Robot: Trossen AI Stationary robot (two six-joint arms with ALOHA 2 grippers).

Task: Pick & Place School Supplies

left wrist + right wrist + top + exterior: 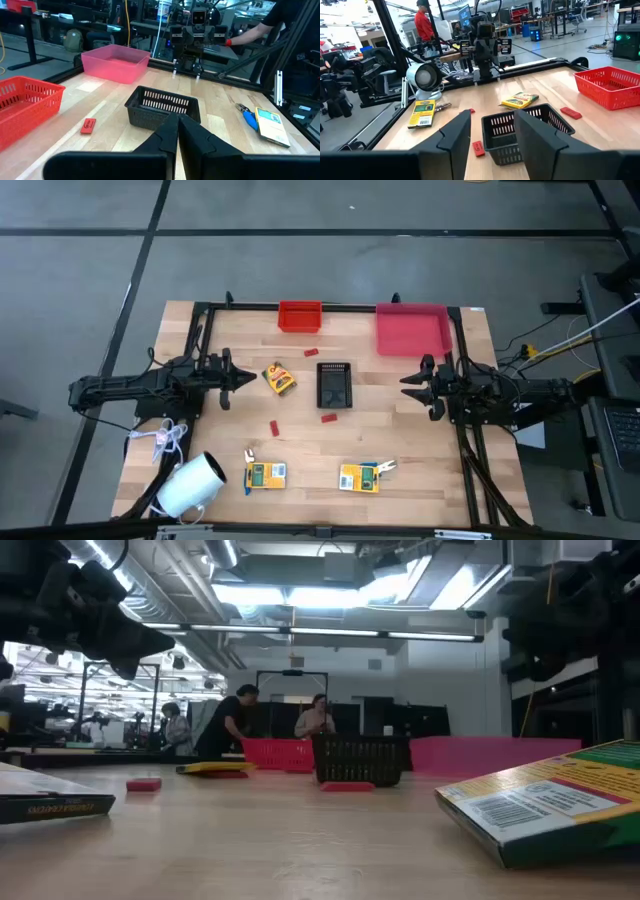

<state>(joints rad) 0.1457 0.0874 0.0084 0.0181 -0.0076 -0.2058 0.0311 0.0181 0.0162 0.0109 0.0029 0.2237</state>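
Observation:
Three yellow-and-green boxes lie on the table: one [279, 378] left of the black basket and two near the front edge [266, 474] [358, 477]. Blue-handled pliers [384, 470] lie by each front box [248, 470]. Small red pieces lie around the basket [311, 352] [329, 418] [275, 427]. My left gripper [247, 380] is shut and empty, hovering just left of the first box; its fingers meet in the left wrist view [177, 120]. My right gripper [408, 385] is open and empty, right of the basket, with its fingers apart in the right wrist view [492, 114].
A black mesh basket [334, 384] stands mid-table. A red basket [299, 316] and a pink bin [412, 328] sit at the back edge. A big white roll [190, 485] and a white cord bundle [165, 440] lie front left. People show in the room beyond.

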